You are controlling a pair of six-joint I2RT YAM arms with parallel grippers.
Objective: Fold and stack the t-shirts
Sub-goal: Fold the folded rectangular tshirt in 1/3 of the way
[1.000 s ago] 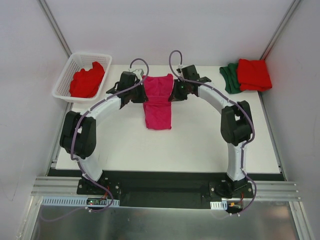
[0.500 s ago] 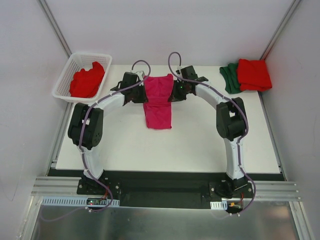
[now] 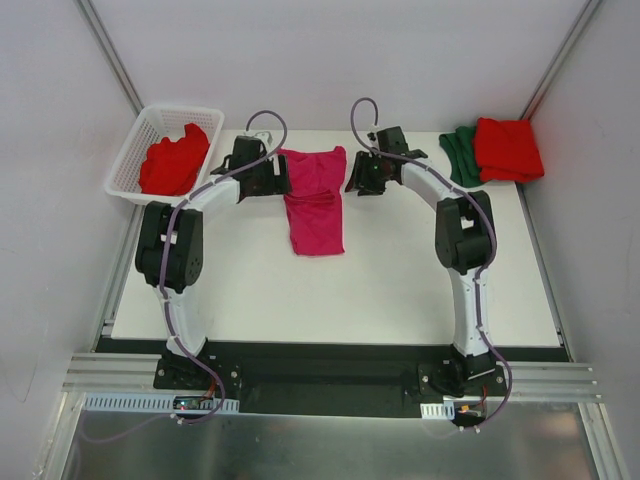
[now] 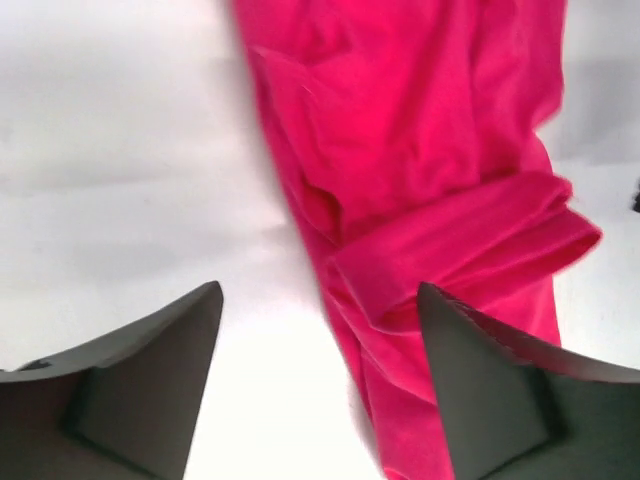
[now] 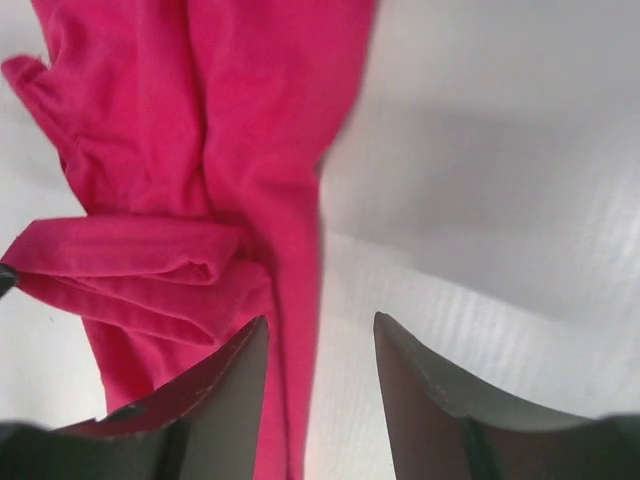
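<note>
The magenta-pink t-shirt (image 3: 316, 200) lies on the white table (image 3: 400, 290) as a long folded strip, with a small fold across its middle. My left gripper (image 3: 278, 176) stands open at the strip's left far edge. In the left wrist view the left gripper (image 4: 320, 288) straddles the edge of the pink cloth (image 4: 420, 130) without pinching it. My right gripper (image 3: 358, 180) is open just off the right far edge. From the right wrist, the right gripper (image 5: 321, 318) has one finger over the pink cloth (image 5: 200, 130). A red t-shirt (image 3: 508, 148) lies folded on a dark green one (image 3: 460, 155) at the back right.
A white lattice basket (image 3: 128, 150) at the back left holds a crumpled red t-shirt (image 3: 175, 162). Grey walls with metal rails close in the table on the left, right and far sides.
Both grippers have opened and let go of the pink t-shirt's middle. Each has drawn slightly outward, and the cloth now rests on the table.
</note>
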